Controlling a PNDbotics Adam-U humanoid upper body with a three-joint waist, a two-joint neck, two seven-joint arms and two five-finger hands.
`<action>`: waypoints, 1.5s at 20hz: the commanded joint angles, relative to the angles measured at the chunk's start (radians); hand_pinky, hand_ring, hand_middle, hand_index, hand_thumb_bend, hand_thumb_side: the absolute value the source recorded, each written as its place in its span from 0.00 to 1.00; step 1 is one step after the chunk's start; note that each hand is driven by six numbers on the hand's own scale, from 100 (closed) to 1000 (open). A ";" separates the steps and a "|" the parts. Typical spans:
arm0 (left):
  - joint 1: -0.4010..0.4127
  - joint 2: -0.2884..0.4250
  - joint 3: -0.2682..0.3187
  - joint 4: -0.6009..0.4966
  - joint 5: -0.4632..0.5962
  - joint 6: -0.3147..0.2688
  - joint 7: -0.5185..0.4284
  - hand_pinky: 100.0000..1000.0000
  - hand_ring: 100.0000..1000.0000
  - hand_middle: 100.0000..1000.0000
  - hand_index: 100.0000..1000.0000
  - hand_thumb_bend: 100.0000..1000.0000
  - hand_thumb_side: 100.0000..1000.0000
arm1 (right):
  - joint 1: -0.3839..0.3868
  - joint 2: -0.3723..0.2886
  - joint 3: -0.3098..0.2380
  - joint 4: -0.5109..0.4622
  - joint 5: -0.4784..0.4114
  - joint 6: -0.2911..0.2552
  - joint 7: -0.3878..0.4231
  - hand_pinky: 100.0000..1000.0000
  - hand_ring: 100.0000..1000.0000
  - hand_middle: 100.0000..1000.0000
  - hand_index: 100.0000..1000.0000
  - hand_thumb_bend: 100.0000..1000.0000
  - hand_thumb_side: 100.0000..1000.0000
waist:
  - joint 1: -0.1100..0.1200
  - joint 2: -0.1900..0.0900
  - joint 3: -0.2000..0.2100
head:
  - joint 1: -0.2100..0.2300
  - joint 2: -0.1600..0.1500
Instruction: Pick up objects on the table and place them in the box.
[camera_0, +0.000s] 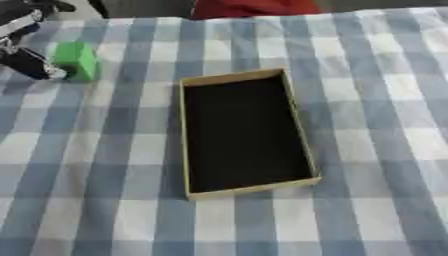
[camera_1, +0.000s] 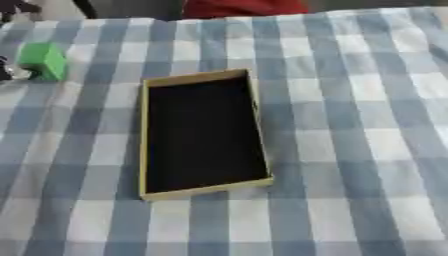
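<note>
Checked cloth (camera_0: 367, 100): green block (camera_0: 77, 60) beside left robot hand (camera_0: 26, 62), apart from box (camera_0: 188, 145).

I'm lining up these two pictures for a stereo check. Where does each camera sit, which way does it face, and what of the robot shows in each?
Left eye view: in the robot's head, looking down at the checked table; the box lies mid-frame, the green block upper left, with the left hand beside it.
Right eye view: same head, same downward look, everything sitting further left; only a sliver of the left hand shows at the left edge.
Shared: table, open box, green block. The right hand shows in neither.
</note>
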 joint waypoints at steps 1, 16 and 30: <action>-0.020 0.021 0.005 0.004 -0.011 -0.002 -0.044 0.86 0.99 0.91 0.96 0.39 0.00 | -0.011 -0.029 -0.006 -0.016 -0.006 -0.005 -0.004 0.76 0.71 0.72 0.77 0.00 1.00 | 0.001 -0.023 -0.003 | 0.007 -0.018; -0.017 0.020 0.018 0.004 -0.003 0.033 -0.057 0.70 0.82 0.76 0.87 0.14 0.00 | -0.009 -0.027 -0.007 -0.016 -0.010 -0.006 -0.008 0.76 0.71 0.72 0.77 0.00 1.00 | -0.001 -0.020 -0.010 | 0.020 -0.025; -0.010 0.020 -0.017 -0.051 -0.003 0.033 -0.020 0.61 0.72 0.67 0.79 0.12 0.00 | 0.004 -0.026 -0.010 -0.016 -0.010 -0.005 -0.008 0.76 0.71 0.72 0.77 0.00 1.00 | -0.004 -0.039 0.003 | 0.016 0.006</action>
